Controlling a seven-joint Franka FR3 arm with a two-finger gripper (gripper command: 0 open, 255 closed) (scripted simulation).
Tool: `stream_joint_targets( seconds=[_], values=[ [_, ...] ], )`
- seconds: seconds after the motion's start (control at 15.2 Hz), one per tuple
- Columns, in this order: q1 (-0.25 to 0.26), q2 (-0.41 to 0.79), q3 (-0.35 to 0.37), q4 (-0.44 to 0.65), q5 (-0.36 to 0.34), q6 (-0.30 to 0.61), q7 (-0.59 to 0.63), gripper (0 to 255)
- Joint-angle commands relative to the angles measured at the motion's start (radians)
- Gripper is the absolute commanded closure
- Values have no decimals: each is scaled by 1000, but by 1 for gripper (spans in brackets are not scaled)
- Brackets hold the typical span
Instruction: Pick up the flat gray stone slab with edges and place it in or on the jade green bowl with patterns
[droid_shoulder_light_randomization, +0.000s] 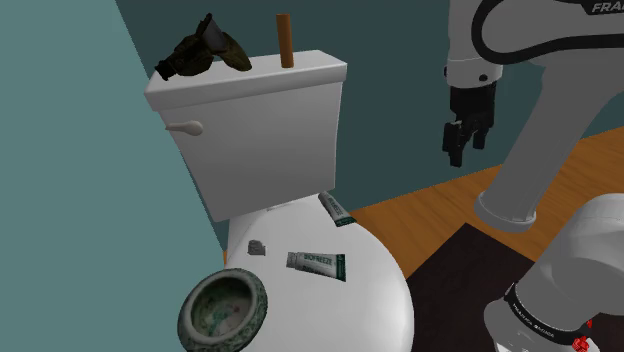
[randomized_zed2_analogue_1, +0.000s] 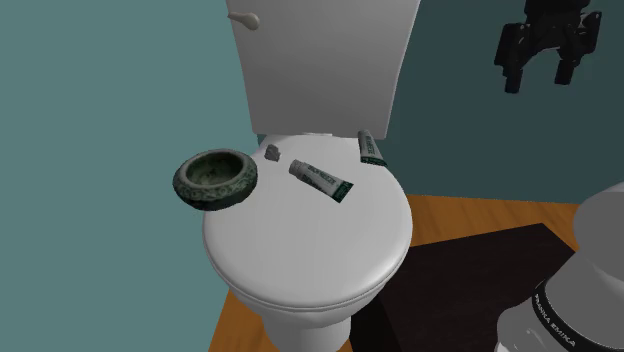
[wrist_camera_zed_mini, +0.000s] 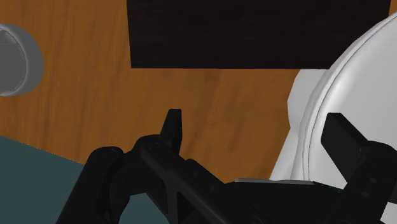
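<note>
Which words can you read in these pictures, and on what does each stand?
"FRAN", cut off by the picture's edge: white arm link.
"FRANKA EMIKA": dark band on the arm's base.
Too blurred to read: the print on the tube on the toilet lid, and on the second tube.

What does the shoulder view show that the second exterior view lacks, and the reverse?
The shoulder view has the tank's top, bearing a dark crumpled object and an upright brown cylinder. The second exterior view has the white toilet lid's front edge. Both share the jade green patterned bowl, the flat gray slab, a white-and-green tube on the lid, a second tube by the tank, and the open black gripper.
</note>
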Motion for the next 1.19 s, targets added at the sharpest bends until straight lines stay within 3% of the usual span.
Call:
stream_joint_targets(
  seconds=[0.0, 0.66, 1.12],
  values=[
    [0, 0, 0, 0, 0, 0, 0, 0],
    [62, 94, 199, -87, 176, 274, 281, 0],
    [81, 261, 346, -60, 236, 488, 474, 0]
  ],
)
